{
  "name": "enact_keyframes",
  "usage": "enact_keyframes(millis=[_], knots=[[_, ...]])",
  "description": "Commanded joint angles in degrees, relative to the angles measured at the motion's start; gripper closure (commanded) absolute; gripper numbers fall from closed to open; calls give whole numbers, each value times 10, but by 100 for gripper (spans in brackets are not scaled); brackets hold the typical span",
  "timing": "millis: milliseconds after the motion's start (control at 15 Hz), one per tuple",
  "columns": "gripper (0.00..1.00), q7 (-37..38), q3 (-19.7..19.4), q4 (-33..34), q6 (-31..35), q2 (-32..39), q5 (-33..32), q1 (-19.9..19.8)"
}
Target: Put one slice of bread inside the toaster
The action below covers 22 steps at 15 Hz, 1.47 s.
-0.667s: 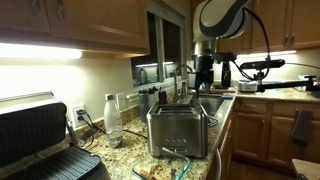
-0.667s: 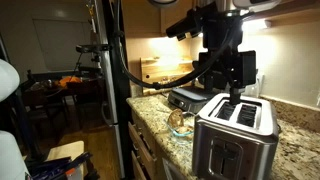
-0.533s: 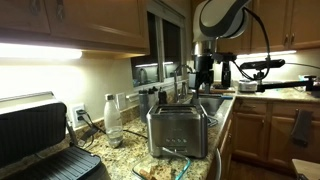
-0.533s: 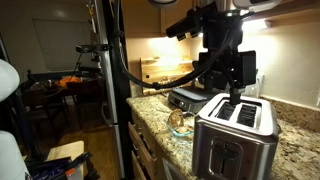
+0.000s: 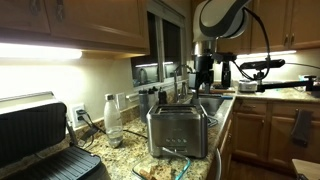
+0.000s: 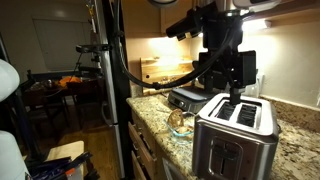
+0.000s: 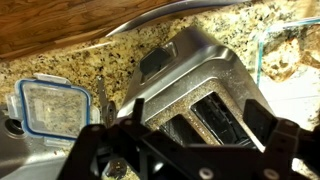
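Note:
The steel toaster (image 5: 178,131) stands on the granite counter and shows in both exterior views (image 6: 235,142). In the wrist view its two top slots (image 7: 205,112) lie directly below me. My gripper (image 7: 178,126) is open and empty, one finger on either side of the slots, hovering just above the toaster top (image 6: 232,97) (image 5: 205,88). A tan slice of bread (image 6: 180,121) lies in a glass dish beside the toaster; it also shows in the wrist view (image 7: 284,70). No slice sits inside a slot.
A black contact grill (image 5: 40,140) stands open on the counter. A water bottle (image 5: 112,118) stands by the wall. A clear blue-rimmed lid (image 7: 46,106) lies beyond the toaster. A sink (image 5: 212,104) is behind it.

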Motion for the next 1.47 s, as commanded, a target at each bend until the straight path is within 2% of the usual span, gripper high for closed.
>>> enact_keyframes(millis=[0,733,1400], knots=[[0,0,1,1,-1,0,0,-1],[0,-3,18,4,-3,11,-1,10],[0,-4,51,33,-8,59,-3,37]])
